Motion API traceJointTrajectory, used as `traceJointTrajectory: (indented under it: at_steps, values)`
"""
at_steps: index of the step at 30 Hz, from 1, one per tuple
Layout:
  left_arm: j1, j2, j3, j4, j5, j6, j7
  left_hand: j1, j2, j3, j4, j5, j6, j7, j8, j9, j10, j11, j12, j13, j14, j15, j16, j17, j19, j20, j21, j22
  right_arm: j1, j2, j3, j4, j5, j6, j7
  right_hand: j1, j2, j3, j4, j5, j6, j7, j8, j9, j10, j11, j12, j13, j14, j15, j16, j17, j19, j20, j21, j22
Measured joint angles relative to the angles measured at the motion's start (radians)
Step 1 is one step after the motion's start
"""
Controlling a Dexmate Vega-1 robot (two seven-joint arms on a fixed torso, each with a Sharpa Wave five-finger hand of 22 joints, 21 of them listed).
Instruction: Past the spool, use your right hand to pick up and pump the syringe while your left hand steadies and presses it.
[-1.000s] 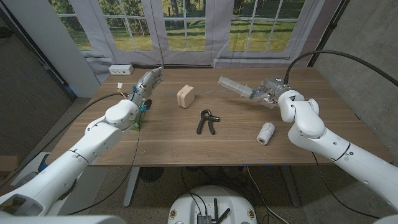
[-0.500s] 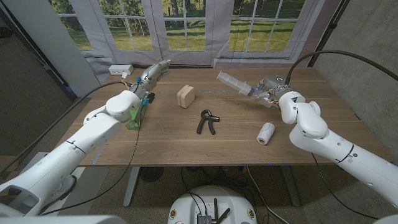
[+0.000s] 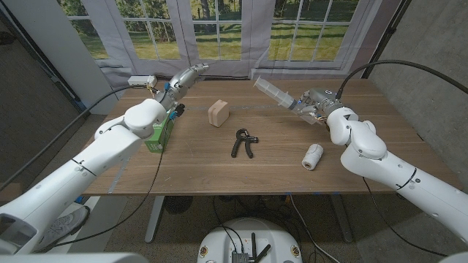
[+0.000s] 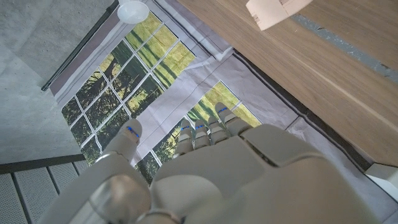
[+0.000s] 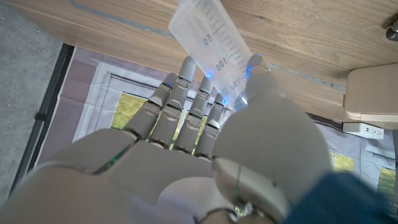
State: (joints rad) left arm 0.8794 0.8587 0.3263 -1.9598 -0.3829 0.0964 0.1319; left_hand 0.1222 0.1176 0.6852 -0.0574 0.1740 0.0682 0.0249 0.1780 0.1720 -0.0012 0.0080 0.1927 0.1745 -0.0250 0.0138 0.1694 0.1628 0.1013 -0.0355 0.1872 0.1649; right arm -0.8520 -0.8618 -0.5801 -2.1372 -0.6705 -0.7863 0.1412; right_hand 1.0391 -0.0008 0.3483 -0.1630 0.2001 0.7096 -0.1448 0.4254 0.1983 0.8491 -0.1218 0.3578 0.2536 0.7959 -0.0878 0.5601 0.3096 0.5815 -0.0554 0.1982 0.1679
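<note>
Across the wooden desk (image 3: pixel 219 157), the wide middle is lightly occupied, so both arms have room to meet above it, though the far edge lies close behind both hands. Lifted over the far right part, the right robot hand (image 3: pixel 313 107) grips the syringe (image 3: pixel 276 94) at its plunger end, fingers wrapped round the barrel, which juts toward the middle and tilts upward; held this way, its free end is offered to the other arm. Raised over the far left corner, the left robot hand (image 3: pixel 184 79) holds nothing, its fingers straight and close together, well apart from the syringe, so steadying looks not yet begun. Beneath that arm stands a green box (image 3: pixel 159 136) near the left edge. Smaller things dot the middle: a tan block (image 3: pixel 218 112), a black hand gripper (image 3: pixel 243 142), and, nearer the right arm, the white spool (image 3: pixel 313 155).
</note>
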Motion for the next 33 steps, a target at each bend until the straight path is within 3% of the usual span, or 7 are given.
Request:
traceJointTrajectory:
  at_steps: [16, 17, 21, 33]
  values:
    - [-0.063, 0.009, 0.030, -0.026, 0.058, 0.032, -0.051, 0.000, 0.000, -0.001, -0.016, 0.000, 0.007, -0.007, 0.000, 0.000, 0.003, -0.005, 0.000, 0.000, 0.000, -0.011, 0.000, 0.000, 0.000, 0.000, 0.000, 0.000, 0.003, 0.010, 0.008, 0.043, 0.142, 0.085, -0.144, 0.000, 0.000, -0.004, -0.004, 0.009, 0.000, 0.000, -0.004, -0.001, 0.000, 0.000, -0.007, 0.009, 0.002, 0.002, -0.008, 0.009, 0.000, 0.000, 0.000, 0.002]
    - [-0.064, 0.009, 0.031, -0.026, 0.060, 0.032, -0.052, 0.000, 0.000, -0.003, -0.019, 0.000, 0.007, -0.007, 0.000, 0.000, 0.003, -0.005, 0.000, 0.000, 0.000, -0.011, 0.000, 0.000, 0.000, 0.000, 0.000, 0.000, 0.003, 0.010, 0.008, 0.044, 0.144, 0.086, -0.146, 0.000, 0.000, -0.004, -0.004, 0.009, 0.000, 0.000, -0.004, 0.001, 0.011, -0.011, -0.012, 0.010, 0.002, 0.002, -0.008, 0.010, 0.000, 0.000, 0.000, 0.002]
    - [-0.090, 0.009, 0.045, -0.026, 0.086, 0.033, -0.069, 0.000, 0.000, -0.005, -0.020, 0.000, 0.011, -0.011, 0.000, 0.000, 0.006, -0.008, 0.000, 0.000, 0.007, -0.018, 0.000, 0.001, 0.000, 0.000, 0.000, 0.000, 0.003, 0.014, 0.008, 0.051, 0.170, 0.096, -0.175, 0.000, 0.000, -0.005, -0.005, 0.009, 0.000, 0.000, -0.004, 0.002, 0.011, -0.011, -0.015, 0.012, 0.002, 0.002, -0.008, 0.013, 0.000, 0.000, 0.000, 0.002]
    - [-0.165, -0.002, 0.093, -0.002, 0.157, 0.017, -0.119, 0.000, 0.000, -0.015, -0.030, 0.000, 0.015, -0.031, 0.000, 0.000, 0.026, -0.039, 0.000, 0.000, 0.014, -0.046, 0.005, 0.000, 0.008, 0.000, 0.000, 0.000, 0.016, 0.020, -0.005, 0.071, 0.233, 0.114, -0.224, 0.000, 0.000, -0.015, -0.001, 0.009, 0.000, 0.000, -0.011, 0.001, 0.011, -0.011, -0.018, 0.021, 0.009, -0.005, -0.020, 0.013, 0.003, 0.004, 0.000, 0.002]
